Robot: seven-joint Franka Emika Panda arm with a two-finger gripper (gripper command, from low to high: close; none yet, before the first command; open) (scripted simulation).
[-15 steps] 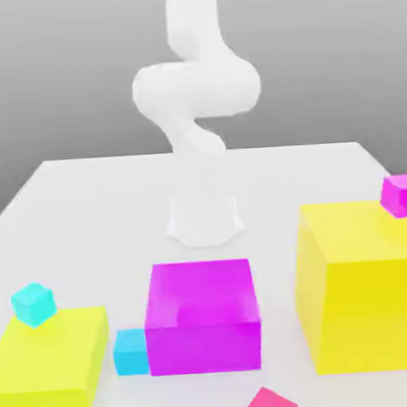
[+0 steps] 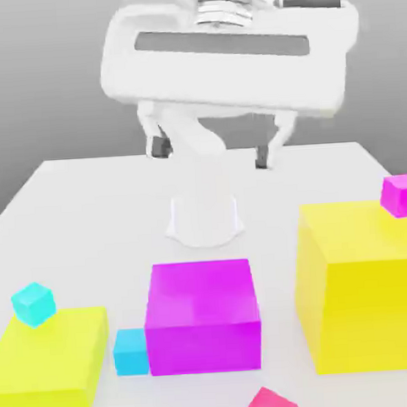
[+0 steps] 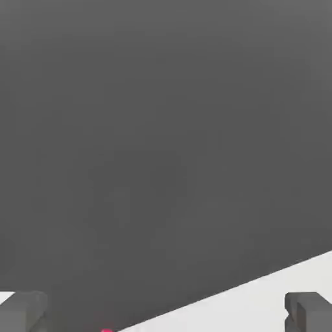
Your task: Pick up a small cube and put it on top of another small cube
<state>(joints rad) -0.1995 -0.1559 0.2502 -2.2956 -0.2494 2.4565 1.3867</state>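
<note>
- The white two-finger gripper is hanging high above the table, its dark-tipped fingers standing wide apart and holding nothing.
- The tiny hot-pink cube is lying well below it, at the table's near edge, in front of the big magenta block.
- The white tabletop around the cube is looking flat and free, so I judge a straight descent possible.
</note>
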